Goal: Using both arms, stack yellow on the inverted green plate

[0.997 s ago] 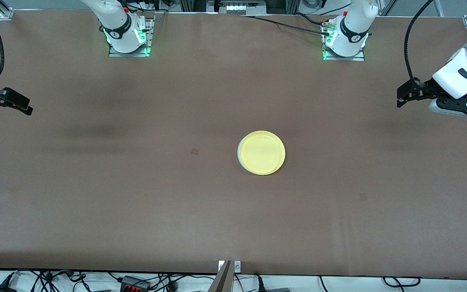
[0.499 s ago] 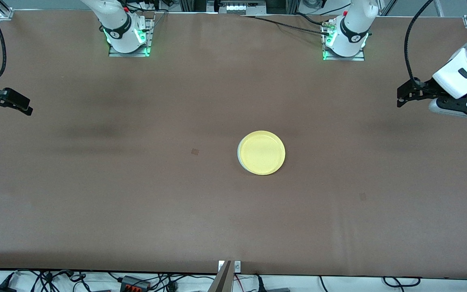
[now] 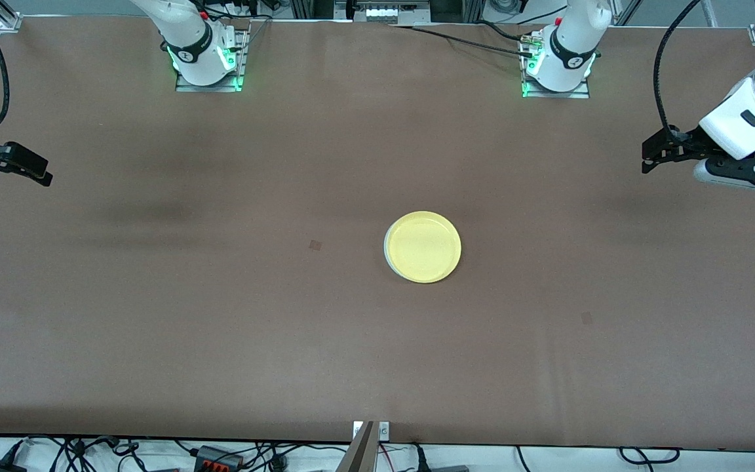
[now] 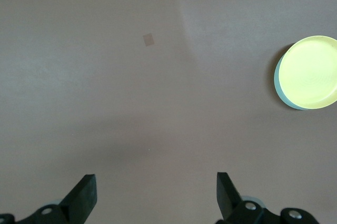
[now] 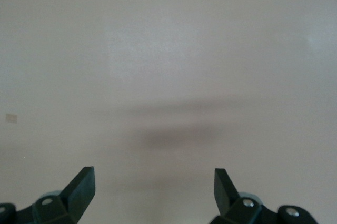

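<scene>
The yellow plate (image 3: 423, 247) (image 4: 309, 71) rests on the green plate near the middle of the table. Of the green plate only a thin pale sliver (image 3: 386, 251) (image 4: 278, 84) shows at the yellow plate's edge; whether it is inverted cannot be told. My left gripper (image 3: 646, 157) (image 4: 156, 182) hangs open over the left arm's end of the table, well apart from the plates and holding nothing. My right gripper (image 3: 46, 176) (image 5: 154, 176) hangs open over the right arm's end, above bare brown tabletop, also holding nothing.
The brown table cover carries a small dark square mark (image 3: 315, 245) (image 4: 149, 39) beside the plates and another (image 3: 586, 318) nearer the camera. The arm bases (image 3: 207, 62) (image 3: 558, 69) stand along the table's back edge. Cables lie past the near edge.
</scene>
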